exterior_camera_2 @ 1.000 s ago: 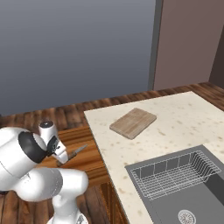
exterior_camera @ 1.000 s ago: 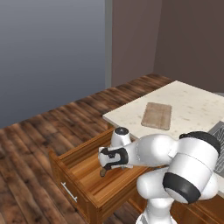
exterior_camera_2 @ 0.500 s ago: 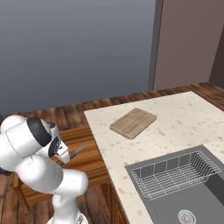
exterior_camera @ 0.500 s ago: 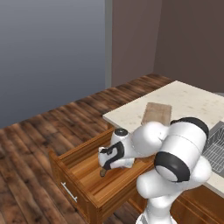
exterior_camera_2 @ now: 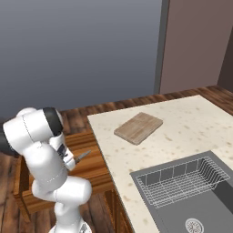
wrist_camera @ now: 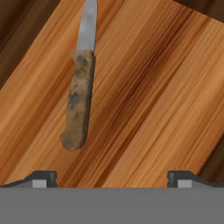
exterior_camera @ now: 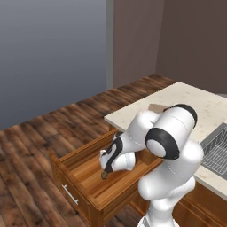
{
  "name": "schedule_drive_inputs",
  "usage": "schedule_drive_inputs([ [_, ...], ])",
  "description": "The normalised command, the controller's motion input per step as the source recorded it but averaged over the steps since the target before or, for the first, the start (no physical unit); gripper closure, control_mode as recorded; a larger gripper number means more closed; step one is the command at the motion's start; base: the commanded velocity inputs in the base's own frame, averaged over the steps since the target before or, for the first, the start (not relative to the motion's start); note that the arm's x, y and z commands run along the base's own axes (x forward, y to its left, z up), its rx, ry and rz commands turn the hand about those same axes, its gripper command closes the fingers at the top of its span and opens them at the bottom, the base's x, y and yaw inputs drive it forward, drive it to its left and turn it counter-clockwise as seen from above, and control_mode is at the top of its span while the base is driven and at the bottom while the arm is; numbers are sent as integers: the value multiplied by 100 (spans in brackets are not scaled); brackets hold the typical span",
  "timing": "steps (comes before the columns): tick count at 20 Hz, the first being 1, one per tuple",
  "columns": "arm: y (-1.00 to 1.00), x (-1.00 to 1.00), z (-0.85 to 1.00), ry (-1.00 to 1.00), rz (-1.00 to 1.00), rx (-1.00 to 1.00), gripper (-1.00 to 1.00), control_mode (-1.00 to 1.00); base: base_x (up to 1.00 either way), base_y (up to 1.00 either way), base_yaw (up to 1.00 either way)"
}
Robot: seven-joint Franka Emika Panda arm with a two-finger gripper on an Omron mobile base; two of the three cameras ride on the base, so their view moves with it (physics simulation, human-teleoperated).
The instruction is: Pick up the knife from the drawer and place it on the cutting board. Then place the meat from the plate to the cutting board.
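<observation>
The knife (wrist_camera: 80, 98) lies flat on the floor of the open drawer (wrist_camera: 157, 96), brown handle toward me and grey blade pointing away. My gripper (wrist_camera: 113, 178) hangs open just above the drawer floor, and the knife sits left of the midline between the fingertips (wrist_camera: 43, 177). In the left base view the hand (exterior_camera: 106, 172) reaches down into the drawer (exterior_camera: 73, 195). The cutting board (exterior_camera_2: 139, 127) rests bare on the counter, and the knife's blade (exterior_camera_2: 83, 156) pokes out beside my arm. The meat and the plate are out of view.
A pale speckled counter (exterior_camera_2: 195, 123) runs to the right of the drawer. A sink with a wire rack (exterior_camera_2: 182, 182) is set into its near part. Dark wood floor (exterior_camera: 35, 133) lies around the drawer's front and left side.
The arm has folded further over the drawer, its elbow swinging toward the drawer side. The hand stays low inside the drawer and the jaws remain wide.
</observation>
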Motion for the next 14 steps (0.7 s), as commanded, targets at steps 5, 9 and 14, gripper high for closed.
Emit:
schedule_drive_inputs([
  [5,3,26,-26,0,0,0,-100,-100,0,0,0],
  [9,8,24,-19,0,0,0,-100,-100,0,0,0],
  [14,10,13,-2,0,0,0,-100,-100,0,0,0],
])
